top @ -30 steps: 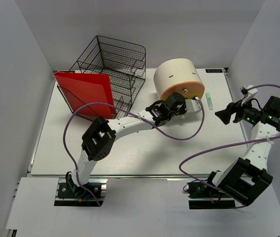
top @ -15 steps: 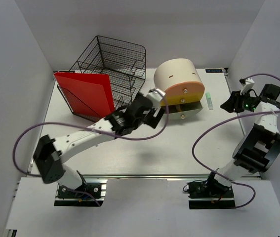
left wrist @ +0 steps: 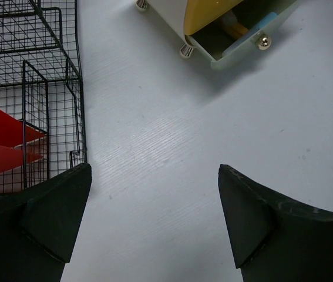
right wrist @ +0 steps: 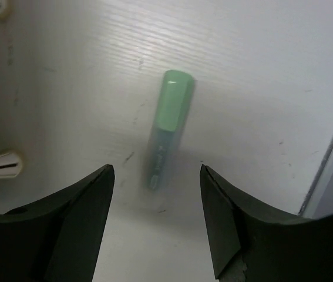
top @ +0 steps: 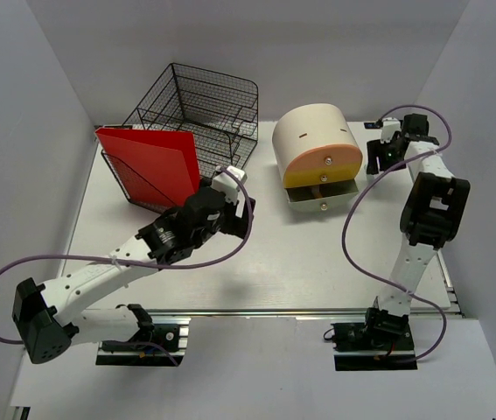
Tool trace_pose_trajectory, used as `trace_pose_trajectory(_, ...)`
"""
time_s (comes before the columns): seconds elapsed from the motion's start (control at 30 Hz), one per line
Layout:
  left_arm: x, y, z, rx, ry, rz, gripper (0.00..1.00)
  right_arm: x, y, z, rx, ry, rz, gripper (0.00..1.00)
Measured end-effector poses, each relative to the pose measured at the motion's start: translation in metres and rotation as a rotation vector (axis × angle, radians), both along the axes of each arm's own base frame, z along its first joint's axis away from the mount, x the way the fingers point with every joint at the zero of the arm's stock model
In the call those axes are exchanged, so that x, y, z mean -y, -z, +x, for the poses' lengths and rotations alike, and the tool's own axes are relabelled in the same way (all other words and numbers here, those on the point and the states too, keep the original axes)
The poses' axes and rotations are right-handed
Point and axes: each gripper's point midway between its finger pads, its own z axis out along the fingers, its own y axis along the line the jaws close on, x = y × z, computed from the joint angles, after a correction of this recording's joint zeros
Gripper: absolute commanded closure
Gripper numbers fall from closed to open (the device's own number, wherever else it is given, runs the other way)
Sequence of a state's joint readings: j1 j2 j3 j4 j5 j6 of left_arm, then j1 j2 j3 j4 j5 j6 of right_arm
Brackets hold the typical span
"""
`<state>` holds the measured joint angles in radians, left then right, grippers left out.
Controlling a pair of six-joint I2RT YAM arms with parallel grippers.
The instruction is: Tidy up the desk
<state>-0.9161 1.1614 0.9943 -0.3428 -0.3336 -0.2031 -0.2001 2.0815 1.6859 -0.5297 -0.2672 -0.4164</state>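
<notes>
- The right pincer (right wrist: 157, 171) is spread wide and holds nothing. Its two dark fingers stand either side of a pale green capped marker (right wrist: 166, 123).
- The marker lies flat on the desk (right wrist: 260, 76), directly below the gap and reaching ahead of it. Its barrel runs roughly across the line on which the fingers would close. The wrist view is a little blurred there.
- The step in hand appears to be picking up this marker. A good grab would drop straight down with the barrel centred. It would close on the barrel's middle rather than the cap, so the marker does not tip, and stop before the tips scrape the desk.
- Just left of this pincer stands the round beige drawer unit (top: 313, 140). The desk's edge lies close on its right, so there is little room for sideways drift.
- The unit's lower drawer (top: 322, 194) is pulled open, left of and nearer than the pincer. It looks the likely home for the marker.
- The right arm rises steeply from its base at the near edge. It reaches to the far right corner, with the wrist folded down over the marker.
- The left pincer (left wrist: 154, 170) is also wide open and empty, above bare desk.
- The black wire mesh tray (left wrist: 31, 88) with its red folder (left wrist: 2, 141) is just to its left, and the open drawer is ahead to its right.
- The left arm stretches high and diagonally from its base.
</notes>
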Motion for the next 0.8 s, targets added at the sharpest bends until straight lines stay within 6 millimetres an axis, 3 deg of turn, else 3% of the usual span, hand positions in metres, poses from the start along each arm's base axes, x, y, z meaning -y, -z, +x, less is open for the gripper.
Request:
trace_pose_trajectory(0.27,-0.006,0.002,-0.005,0.006,0.005,-0.004,0.02,0.024,0.027,0.018,-0.041,0.093,-0.08,0.34)
trace_pose_trajectory(0.6,-0.007,0.005,-0.005,0.006,0.006,0.008,0.02,0.006,0.051,0.02,-0.088,0.071,-0.081,0.39)
trace_pose_trajectory(0.8,-0.008,0.011,-0.005,0.001,0.005,0.025,0.02,0.013,0.057,0.025,-0.093,0.093,-0.105,0.45)
